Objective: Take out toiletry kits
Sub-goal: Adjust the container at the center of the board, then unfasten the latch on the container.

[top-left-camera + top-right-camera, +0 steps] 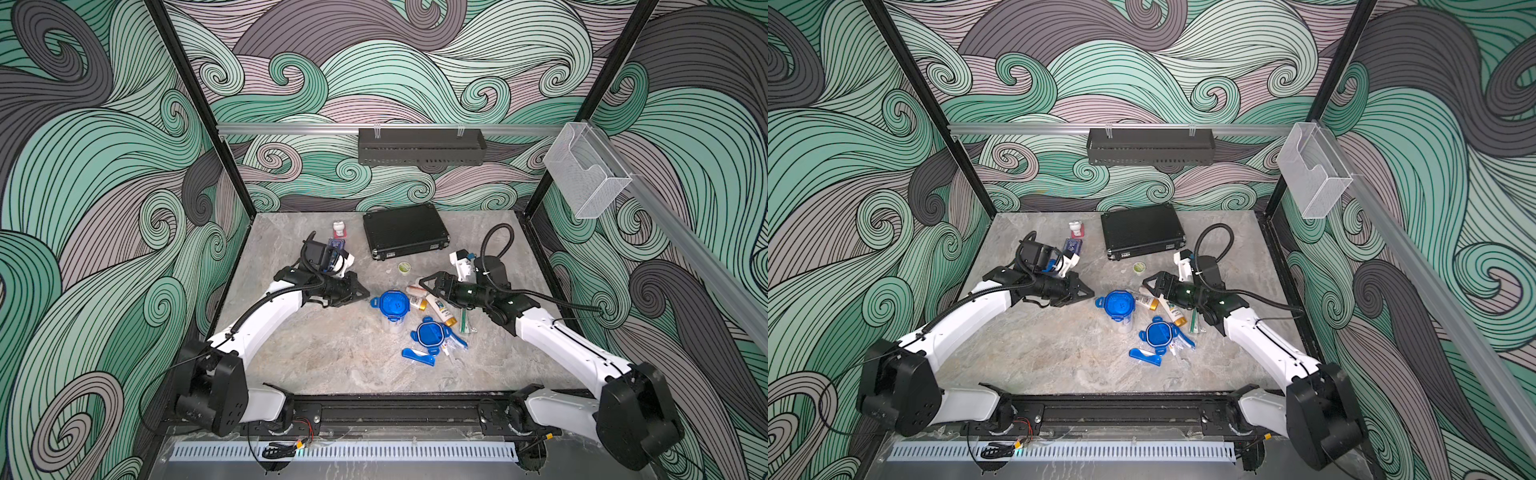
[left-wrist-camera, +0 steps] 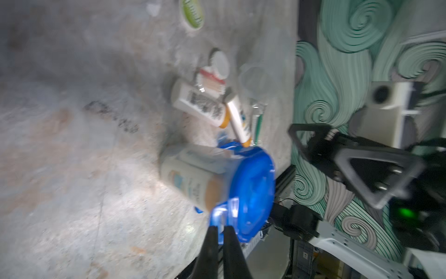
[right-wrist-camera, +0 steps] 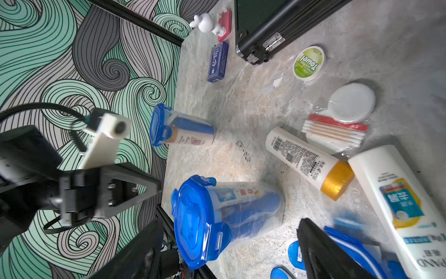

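The toiletry kit in hand, a clear tumbler point(image 1: 392, 323) under a blue clip-tab lid point(image 1: 390, 304), sits in the middle of the surface point(image 1: 316, 361), just beside two gold-capped white bottles point(image 1: 440, 308) already out. The left gripper point(image 2: 220, 230) has its fingers together at one lid tab point(image 2: 225, 212); blur hides whether the tab is truly pinched. The right gripper point(image 1: 430, 283) hangs spread and empty over the bottles. By the look of it, the tab wants unclipping: swing it outward from the rim, not straight up, or the light tumbler will likely drag along. Bracing the clear body with the right gripper first should help, if it comes in clear of the bottles.
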You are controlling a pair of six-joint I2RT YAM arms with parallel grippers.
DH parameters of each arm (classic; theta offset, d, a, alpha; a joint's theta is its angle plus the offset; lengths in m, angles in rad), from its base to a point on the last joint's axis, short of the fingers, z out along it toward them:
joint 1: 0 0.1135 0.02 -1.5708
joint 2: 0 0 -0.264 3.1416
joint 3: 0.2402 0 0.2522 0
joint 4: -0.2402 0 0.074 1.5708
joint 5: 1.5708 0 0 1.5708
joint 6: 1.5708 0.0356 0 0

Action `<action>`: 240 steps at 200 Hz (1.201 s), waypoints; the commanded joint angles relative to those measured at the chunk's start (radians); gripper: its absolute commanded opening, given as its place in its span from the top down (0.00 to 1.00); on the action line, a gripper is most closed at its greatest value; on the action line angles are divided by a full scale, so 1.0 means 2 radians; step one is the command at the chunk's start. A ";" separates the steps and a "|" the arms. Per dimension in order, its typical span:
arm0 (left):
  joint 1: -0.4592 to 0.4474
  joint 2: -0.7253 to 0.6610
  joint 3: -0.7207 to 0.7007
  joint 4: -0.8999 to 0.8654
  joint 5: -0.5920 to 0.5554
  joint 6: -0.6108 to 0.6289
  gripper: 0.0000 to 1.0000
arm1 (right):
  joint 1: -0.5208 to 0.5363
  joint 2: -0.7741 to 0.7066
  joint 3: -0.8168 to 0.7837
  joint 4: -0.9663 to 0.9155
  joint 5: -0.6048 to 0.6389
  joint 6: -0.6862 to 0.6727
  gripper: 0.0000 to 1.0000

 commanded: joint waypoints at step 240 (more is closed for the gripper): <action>-0.083 0.157 -0.039 0.194 0.113 -0.075 1.00 | -0.015 -0.005 -0.009 -0.028 -0.017 -0.025 0.12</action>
